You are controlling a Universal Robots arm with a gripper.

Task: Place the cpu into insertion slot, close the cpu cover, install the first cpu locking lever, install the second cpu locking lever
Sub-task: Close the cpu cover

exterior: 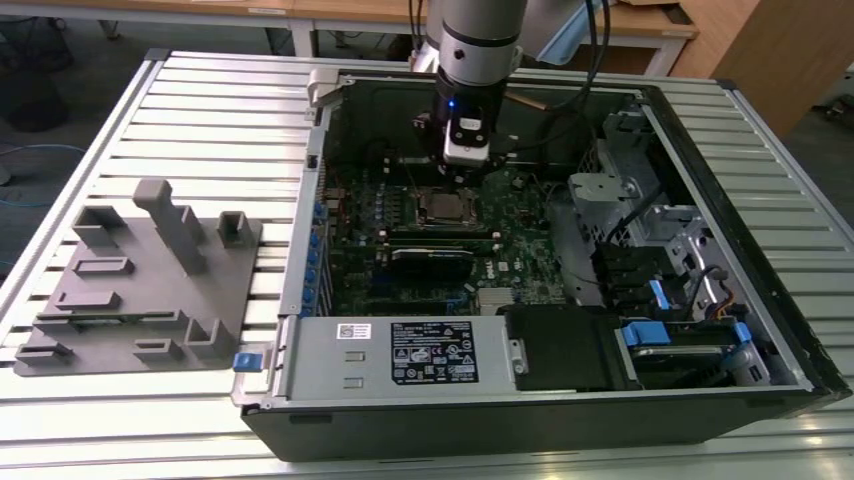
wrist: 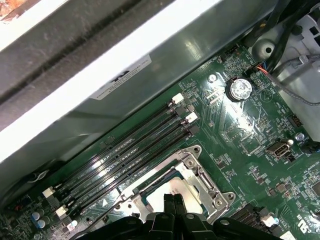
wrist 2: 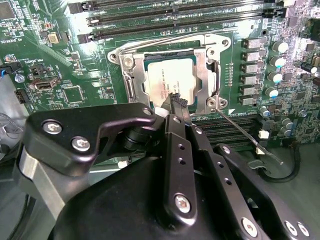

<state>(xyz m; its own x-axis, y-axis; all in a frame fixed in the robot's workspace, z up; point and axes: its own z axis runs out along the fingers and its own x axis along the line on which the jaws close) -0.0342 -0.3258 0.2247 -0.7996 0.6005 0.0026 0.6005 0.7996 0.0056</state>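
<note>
The cpu (wrist 2: 165,75), a silver-grey square, lies in the insertion slot (wrist 2: 165,55) on the green board. The cpu cover (wrist 2: 207,62) lies flat around it as a metal frame. One thin locking lever (wrist 2: 245,135) sticks out free over the board from the socket's corner. A second lever (wrist 2: 165,41) runs along the socket's far side. My gripper (wrist 2: 177,102) hangs just over the cpu's near edge, fingers pressed together with nothing between them. It also appears in the first wrist view (wrist: 172,200) and in the exterior view (exterior: 461,170), above the socket (exterior: 441,207).
Long black memory slots (wrist: 130,155) run beside the socket. The open computer case (exterior: 300,250) walls the board in, with a power supply (exterior: 400,350) at the near end and a drive cage (exterior: 654,240) on the exterior view's right. A grey fixture block (exterior: 147,280) sits on the table.
</note>
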